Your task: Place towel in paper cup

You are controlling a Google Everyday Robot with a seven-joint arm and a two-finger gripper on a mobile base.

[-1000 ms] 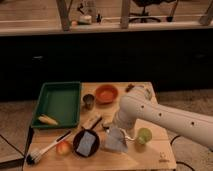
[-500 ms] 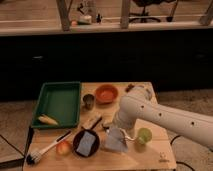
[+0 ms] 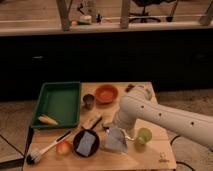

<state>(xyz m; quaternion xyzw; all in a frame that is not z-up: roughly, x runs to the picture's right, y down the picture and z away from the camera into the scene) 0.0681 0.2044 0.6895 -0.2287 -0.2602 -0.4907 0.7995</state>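
The towel (image 3: 116,141), a pale grey-blue creased cloth, lies on the wooden table (image 3: 145,157) near its front edge. My gripper (image 3: 119,131) is at the end of the white arm that reaches in from the right. It sits right over the towel's top edge, and its jaws stand open; the arm hides most of them. The paper cup (image 3: 144,135), small and light yellow-green, stands upright just right of the towel, close under the arm. I cannot tell whether the gripper touches the cloth.
A green tray (image 3: 60,102) holding a yellow item (image 3: 48,120) fills the table's left side. An orange bowl (image 3: 106,93) and a dark metal cup (image 3: 88,101) stand behind. A black pan (image 3: 86,142), a peach-coloured fruit (image 3: 63,147) and a brush (image 3: 45,150) lie front left.
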